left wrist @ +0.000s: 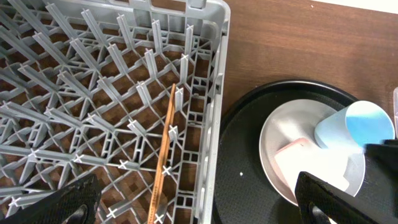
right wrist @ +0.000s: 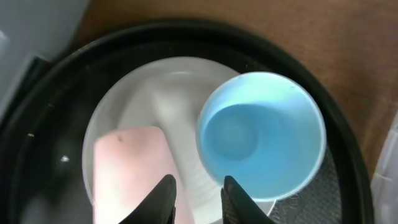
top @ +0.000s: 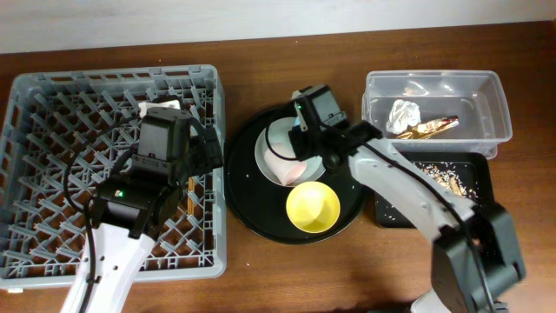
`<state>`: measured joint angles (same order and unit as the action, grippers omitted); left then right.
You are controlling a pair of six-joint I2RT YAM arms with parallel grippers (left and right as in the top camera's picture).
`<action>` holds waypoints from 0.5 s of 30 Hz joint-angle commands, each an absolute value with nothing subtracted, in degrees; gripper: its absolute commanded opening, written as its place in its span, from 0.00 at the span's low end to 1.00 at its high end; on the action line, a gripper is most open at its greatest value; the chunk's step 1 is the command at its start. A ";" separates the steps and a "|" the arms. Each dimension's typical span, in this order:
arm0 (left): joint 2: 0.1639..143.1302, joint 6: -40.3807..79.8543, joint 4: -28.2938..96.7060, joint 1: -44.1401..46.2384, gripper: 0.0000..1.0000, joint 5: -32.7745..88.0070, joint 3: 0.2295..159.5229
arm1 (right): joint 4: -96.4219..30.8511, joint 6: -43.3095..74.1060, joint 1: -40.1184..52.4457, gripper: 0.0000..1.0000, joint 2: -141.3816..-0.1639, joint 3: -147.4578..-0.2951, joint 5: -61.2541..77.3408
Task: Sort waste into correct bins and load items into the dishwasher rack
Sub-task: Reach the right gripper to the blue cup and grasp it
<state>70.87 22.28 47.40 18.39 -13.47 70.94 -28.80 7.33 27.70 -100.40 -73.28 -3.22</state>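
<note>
In the right wrist view a light-blue cup (right wrist: 261,134) stands upright on the pale plate (right wrist: 134,102), beside a pink cup (right wrist: 130,171) lying on its side. My right gripper (right wrist: 199,194) hovers over them with its jaws a narrow gap apart and nothing clamped; one fingertip (right wrist: 231,190) sits at the blue cup's rim. My left gripper (left wrist: 199,208) is wide open over the right edge of the grey dishwasher rack (left wrist: 93,74), where one wooden chopstick (left wrist: 165,155) lies among the pegs. The yellow bowl (top: 313,207) sits on the round black tray (top: 248,196).
A clear tub (top: 497,113) at the back right holds a crumpled napkin (top: 404,113) and a gold wrapper (top: 430,128). In front of it a shallow black tray (top: 476,204) carries beige crumbs (top: 443,174). Bare wooden table runs along the front edge.
</note>
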 commanded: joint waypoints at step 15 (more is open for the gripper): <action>70.41 22.20 47.42 18.20 0.99 -13.26 71.50 | -27.38 2.79 27.24 0.09 -105.36 -73.43 -8.91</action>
